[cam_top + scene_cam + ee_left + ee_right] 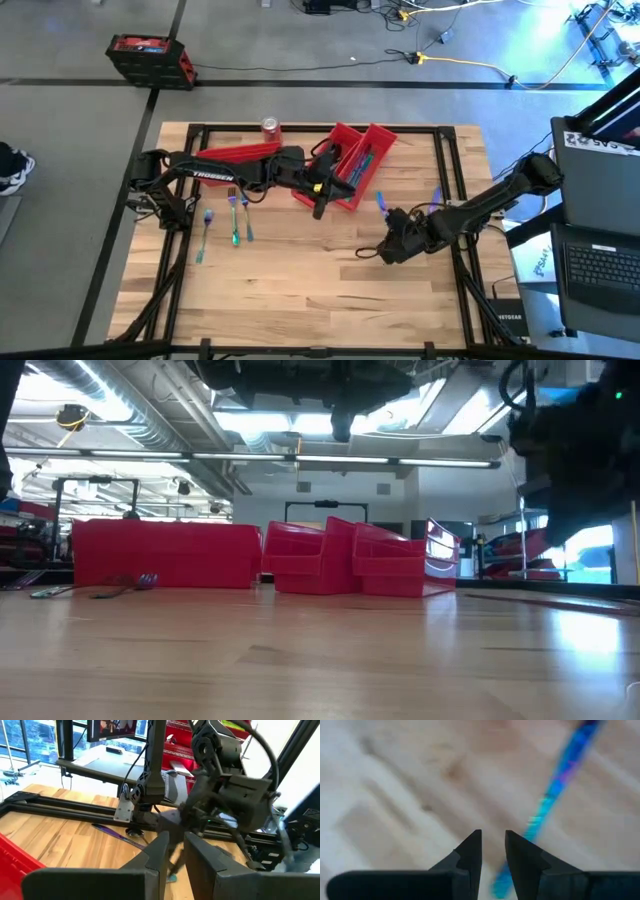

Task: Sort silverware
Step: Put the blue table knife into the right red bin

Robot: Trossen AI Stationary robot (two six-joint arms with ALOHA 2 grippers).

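Three pieces of silverware [234,222] lie flat on the table's left part. One blue piece [380,200] lies right of the red bins [350,165], and another [117,832] by the black rail. A few pieces [362,158] lie in the bins. My right gripper [383,250] is right of the table's middle, pointing steeply down and part open over a blue iridescent piece [555,790]. My left gripper [320,208] hangs at the bins' near end, pointing level toward the right arm. Its fingers [176,836] are a narrow slit apart with nothing between them. My right gripper comes at the blue piece from above. The piece shows far back between the two fingers [501,882], passes behind one finger [520,855] and slants out past the tips. The piece is not yet held.
A long red bin [240,155] lies at the far left, with a red soda can [270,127] behind it. A black frame rail [445,170] runs along the table's edges. Bare wood takes up the near half [300,300]. A laptop [600,265] stands off the right edge.
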